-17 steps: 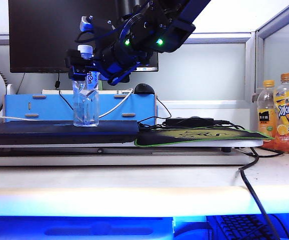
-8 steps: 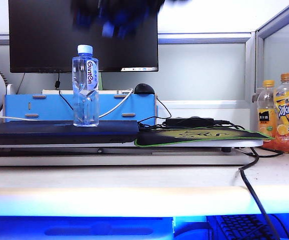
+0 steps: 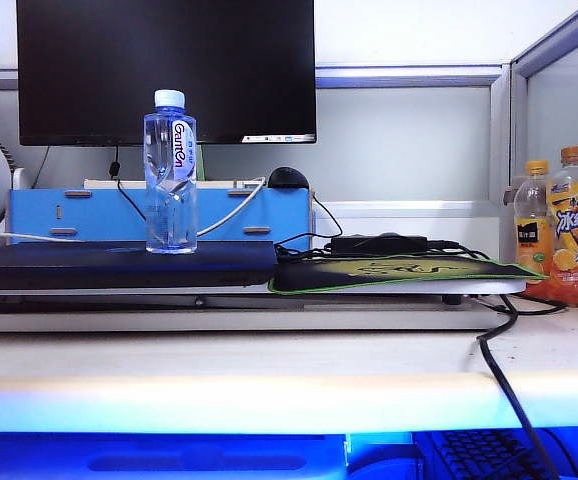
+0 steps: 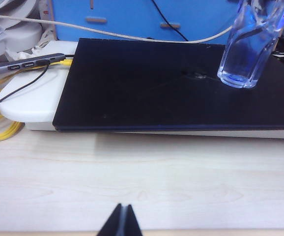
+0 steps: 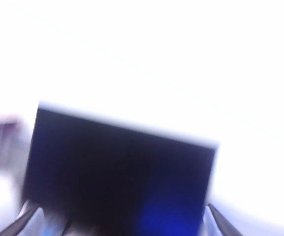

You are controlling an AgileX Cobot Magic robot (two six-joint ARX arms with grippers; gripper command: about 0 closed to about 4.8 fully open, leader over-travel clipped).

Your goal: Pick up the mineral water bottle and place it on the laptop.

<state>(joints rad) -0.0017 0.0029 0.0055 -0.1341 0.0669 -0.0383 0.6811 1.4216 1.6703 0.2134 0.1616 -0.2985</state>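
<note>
We are standing the small clear plastic mineral water bottle (image 3: pixel 171 172) with its white cap upright on the closed, flat dark navy laptop (image 3: pixel 119 262), toward the bench's left end. Our right hand (image 5: pixel 117 223), fingers spread wide and holding nothing, is pointing at the black monitor (image 3: pixel 165 68); best to be retreating clear of the bottle. Our left hand (image 4: pixel 121 221), fingers together, is hanging above the bench's front edge.

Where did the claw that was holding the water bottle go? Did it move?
Yes. The right claw let go, rose past the monitor and left the exterior view. The mineral water bottle stands alone on the laptop.
</note>
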